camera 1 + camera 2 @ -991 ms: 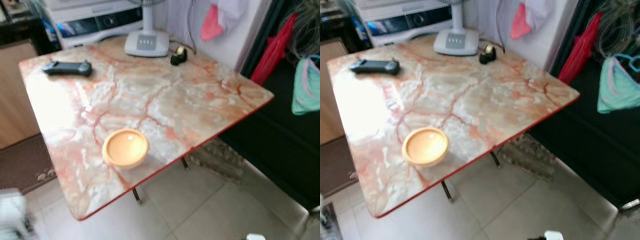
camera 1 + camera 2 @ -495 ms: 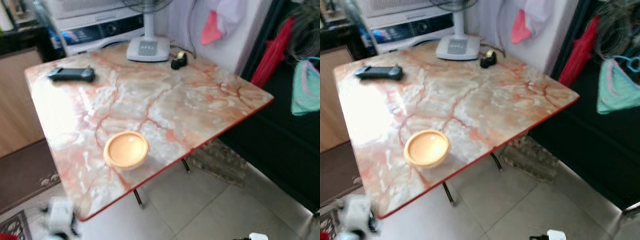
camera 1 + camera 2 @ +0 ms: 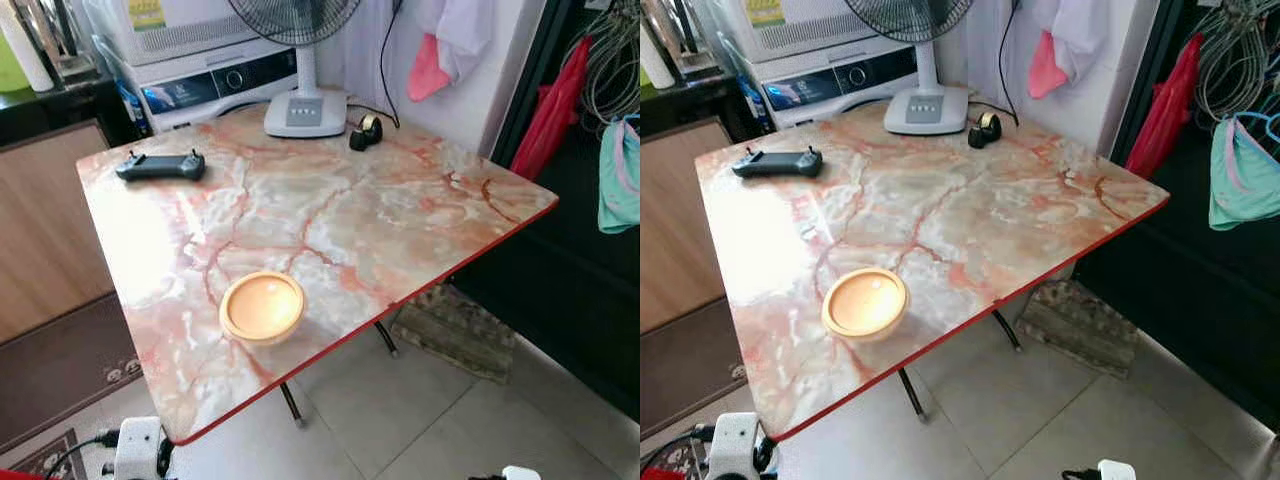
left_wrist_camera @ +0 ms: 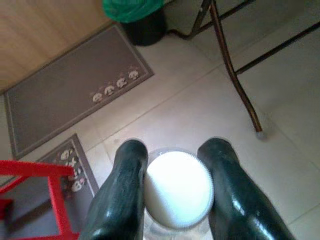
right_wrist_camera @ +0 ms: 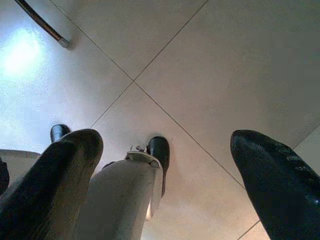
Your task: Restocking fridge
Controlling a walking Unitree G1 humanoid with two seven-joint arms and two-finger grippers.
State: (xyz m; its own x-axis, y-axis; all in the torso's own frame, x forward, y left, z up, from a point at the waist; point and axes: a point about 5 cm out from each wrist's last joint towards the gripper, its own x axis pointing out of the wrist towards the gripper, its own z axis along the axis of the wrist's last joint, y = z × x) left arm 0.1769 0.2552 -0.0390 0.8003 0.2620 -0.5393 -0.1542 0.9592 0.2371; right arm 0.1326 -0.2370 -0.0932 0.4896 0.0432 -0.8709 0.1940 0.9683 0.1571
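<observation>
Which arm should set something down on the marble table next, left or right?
Left, most likely. The left gripper is shut on a white-capped container beside the marble table. The right gripper hangs open over bare floor.

Glossy black fingers point(image 4: 122, 200), rounded and thick, taper from the robot's left gripper point(image 4: 177, 192). The right gripper point(image 5: 165, 185) carries the same long dark fingers point(image 5: 272, 190), scuffed and dusty. Below them stand a pale silver-grey leg point(image 5: 122, 200) and black feet point(image 5: 159, 152). A white block-shaped arm casing point(image 3: 138, 447) trails a black cable point(image 3: 70, 455).
</observation>
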